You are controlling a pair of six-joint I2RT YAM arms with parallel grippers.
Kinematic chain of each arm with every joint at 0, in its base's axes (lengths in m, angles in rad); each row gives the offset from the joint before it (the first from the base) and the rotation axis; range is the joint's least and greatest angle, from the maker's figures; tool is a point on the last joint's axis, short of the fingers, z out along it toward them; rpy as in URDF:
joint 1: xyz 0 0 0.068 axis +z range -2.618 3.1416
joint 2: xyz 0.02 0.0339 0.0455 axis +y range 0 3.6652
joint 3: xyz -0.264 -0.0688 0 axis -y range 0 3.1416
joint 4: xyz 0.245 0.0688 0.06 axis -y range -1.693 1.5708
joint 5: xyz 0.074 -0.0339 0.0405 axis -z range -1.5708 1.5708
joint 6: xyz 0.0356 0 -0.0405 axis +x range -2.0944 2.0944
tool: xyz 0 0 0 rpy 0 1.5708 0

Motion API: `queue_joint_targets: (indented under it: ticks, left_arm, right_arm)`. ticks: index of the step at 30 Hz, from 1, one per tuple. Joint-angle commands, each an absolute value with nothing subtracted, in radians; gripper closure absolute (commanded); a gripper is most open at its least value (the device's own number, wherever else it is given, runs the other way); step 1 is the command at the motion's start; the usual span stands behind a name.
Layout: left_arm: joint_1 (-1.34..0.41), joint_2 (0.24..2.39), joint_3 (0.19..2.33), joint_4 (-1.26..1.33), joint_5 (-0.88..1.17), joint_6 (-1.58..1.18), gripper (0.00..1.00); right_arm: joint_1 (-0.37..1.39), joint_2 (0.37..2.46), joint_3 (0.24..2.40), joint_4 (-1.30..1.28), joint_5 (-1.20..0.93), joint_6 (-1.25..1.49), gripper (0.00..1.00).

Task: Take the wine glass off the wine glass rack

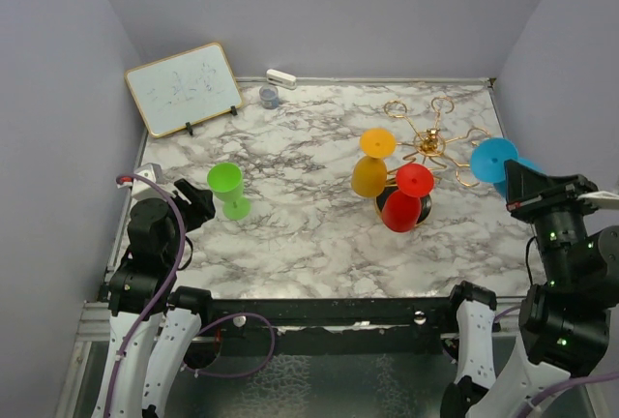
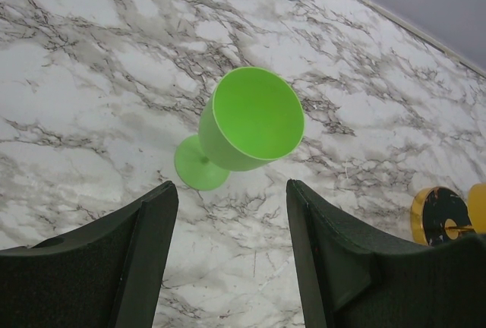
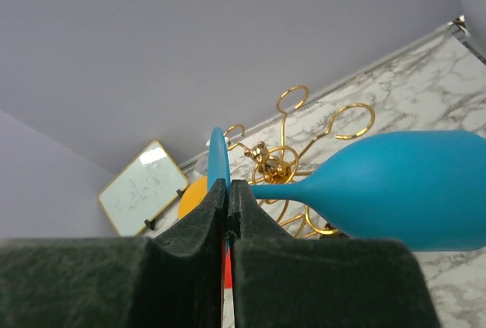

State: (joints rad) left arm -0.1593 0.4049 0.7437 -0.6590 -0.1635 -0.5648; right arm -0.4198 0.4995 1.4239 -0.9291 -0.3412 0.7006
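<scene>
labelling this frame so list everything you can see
wine glass rack: 1, gold, right rear
green wine glass: 1, green, upright, left side
orange wine glass: 1, orange, foot up on rack
red wine glass: 1, red, foot up on rack
blue wine glass: 1, blue, sideways, held right of rack
whiteboard: 1, white, rear left
jar: 1, grey-blue, rear edge
white block: 1, white, rear edge
table: 1, marble
left gripper: 1, black, open, over green glass
right gripper: 1, black, shut on blue glass's foot
</scene>
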Motion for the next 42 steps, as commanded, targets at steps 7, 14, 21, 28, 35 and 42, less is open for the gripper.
queue_joint_targets:
  ticks: [7,14,21,28,35,42]
  left_arm:
    - [-0.163,0.411,0.737,-0.631,-0.135,-0.554,0.38]
    - [-0.163,0.426,0.742,-0.637,-0.131,-0.551,0.38]
    - [-0.163,0.44,0.745,-0.642,-0.133,-0.553,0.38]
    - [-0.163,0.434,0.75,-0.648,-0.14,-0.556,0.38]
    - [-0.163,0.439,0.754,-0.647,-0.134,-0.553,0.37]
    - [-0.163,0.457,0.851,-0.612,-0.051,-0.632,0.34]
  right_arm:
    - [-0.414,0.784,1.49,-0.523,-0.772,0.625,0.99]
    - [-0.412,0.986,1.673,-0.327,-0.975,0.748,0.99]
    - [-0.359,1.159,1.784,-0.122,-1.091,0.925,0.99]
    - [-0.178,1.274,1.784,0.045,-1.068,0.976,0.99]
    - [0.074,1.328,1.805,-0.125,-0.947,0.683,0.99]
    - [0.409,1.356,1.778,-0.339,-0.662,0.271,0.99]
